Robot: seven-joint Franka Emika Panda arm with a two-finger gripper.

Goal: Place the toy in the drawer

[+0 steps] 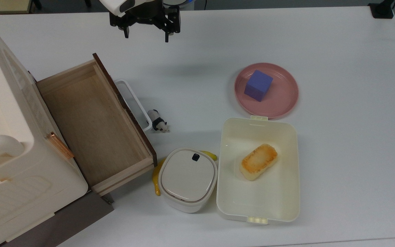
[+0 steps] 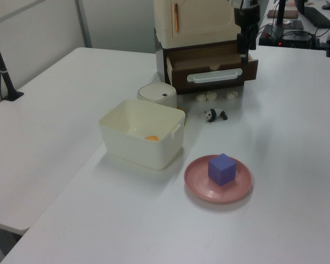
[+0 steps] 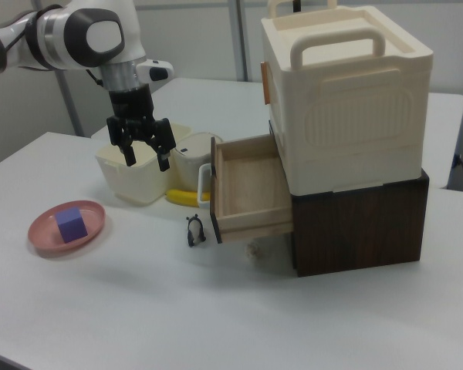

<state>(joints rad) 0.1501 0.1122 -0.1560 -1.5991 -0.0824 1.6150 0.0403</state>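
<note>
The toy is a tiny black-and-white animal figurine lying on the white table just outside the drawer's white loop handle. The same toy lies in front of the dark drawer front. The light-wood drawer is pulled out of the dark brown cabinet and holds nothing. My gripper hangs open and empty above the table, well away from the toy, toward the top view's upper edge.
A pink plate carries a purple cube. A cream lunch box holds a toasted bread piece. A small lidded white container sits next to a yellow banana beside the drawer's corner.
</note>
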